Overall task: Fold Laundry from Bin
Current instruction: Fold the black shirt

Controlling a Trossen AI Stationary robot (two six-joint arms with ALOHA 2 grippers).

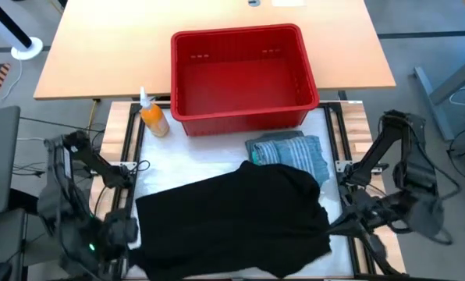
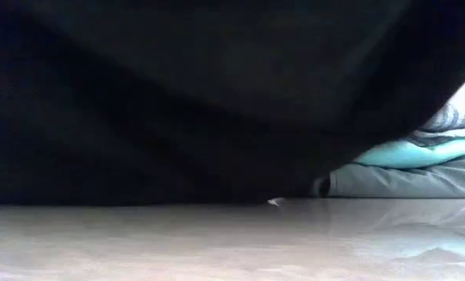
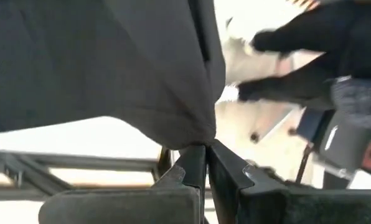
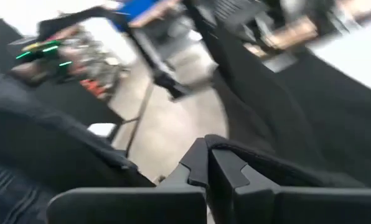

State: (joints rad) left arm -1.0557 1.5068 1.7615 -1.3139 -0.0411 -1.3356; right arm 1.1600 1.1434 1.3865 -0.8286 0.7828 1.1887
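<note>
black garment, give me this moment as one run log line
black garment held up over table, covering part of folded stack | left pincer shut on its corner | right pincer shut on its edge | bin empty

1. Fills most of the view: a large black garment [image 2: 178,94], hanging down close to the lens and reaching the pale table surface [image 2: 217,242].
2. Peeks out at the right edge: a low stack of folded laundry [image 2: 420,168], grey-green at the bottom, bright turquoise above it, blue-grey striped on top.
3. Rests on the table, partly hidden behind the black cloth.
</note>
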